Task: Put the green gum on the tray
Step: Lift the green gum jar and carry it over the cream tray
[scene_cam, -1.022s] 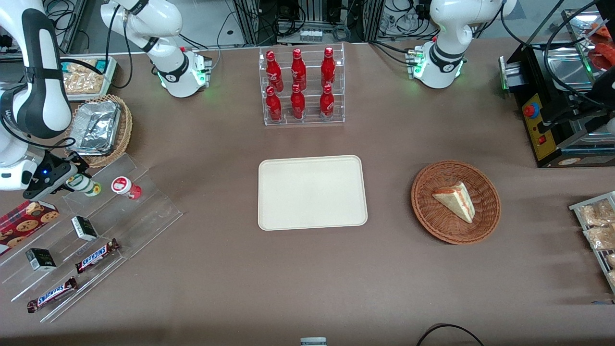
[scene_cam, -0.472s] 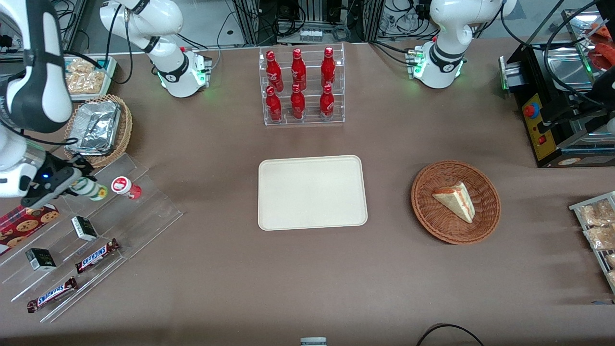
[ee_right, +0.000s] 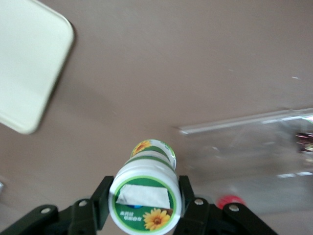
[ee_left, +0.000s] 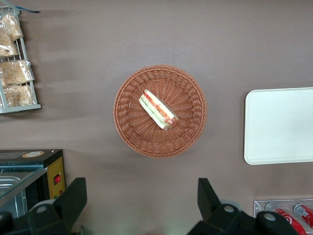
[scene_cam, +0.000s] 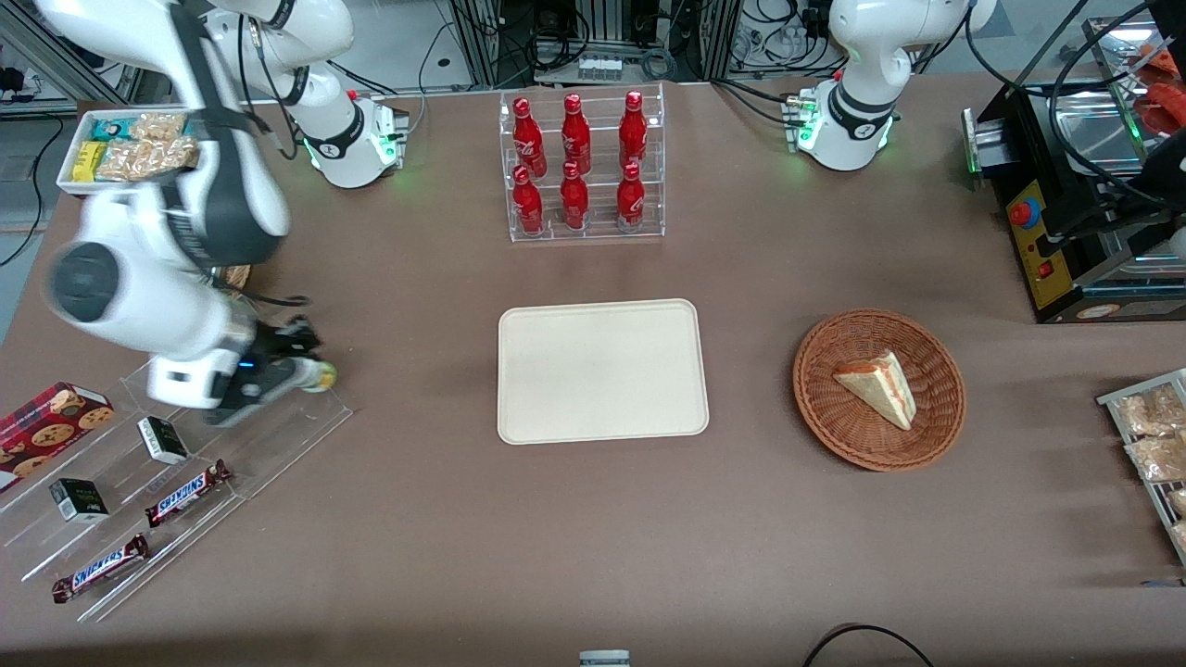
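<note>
The right arm's gripper (scene_cam: 298, 369) was clamped on the small white, green-lidded gum bottle (ee_right: 145, 196), held above the table for carrying toward the cream rectangular plastic tray (scene_cam: 602, 371).

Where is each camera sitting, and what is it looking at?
Front view: high, facing both arms, looking down on the table; the gripper holds the green gum above the clear display steps, beside the tray.
Right wrist view: on the working arm, looking down past the gripper clamping the green gum.
Left wrist view: on the parked arm, looking down at the sandwich basket.
All three views share the tray.
</note>
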Tool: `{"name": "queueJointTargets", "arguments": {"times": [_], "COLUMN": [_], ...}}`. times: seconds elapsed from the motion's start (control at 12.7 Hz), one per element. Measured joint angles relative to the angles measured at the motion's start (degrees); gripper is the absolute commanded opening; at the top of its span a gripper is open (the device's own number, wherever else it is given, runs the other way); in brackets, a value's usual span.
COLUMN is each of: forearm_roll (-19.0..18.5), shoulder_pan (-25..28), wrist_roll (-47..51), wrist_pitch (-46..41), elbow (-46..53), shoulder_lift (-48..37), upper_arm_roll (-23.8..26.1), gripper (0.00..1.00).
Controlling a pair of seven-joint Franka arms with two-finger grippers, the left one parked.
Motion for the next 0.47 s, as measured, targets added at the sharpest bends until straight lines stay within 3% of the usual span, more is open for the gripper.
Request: {"name": "queueJointTargets", "arguments": {"times": [0.47], "forearm_roll": [3.89], "shoulder_pan": [15.56], "wrist_roll": [27.06], "wrist_pitch": [7.31], "elbow": [5.04], "shoulder_lift": [9.56], "upper_arm_roll": [0.03], "gripper": [0.0]}}
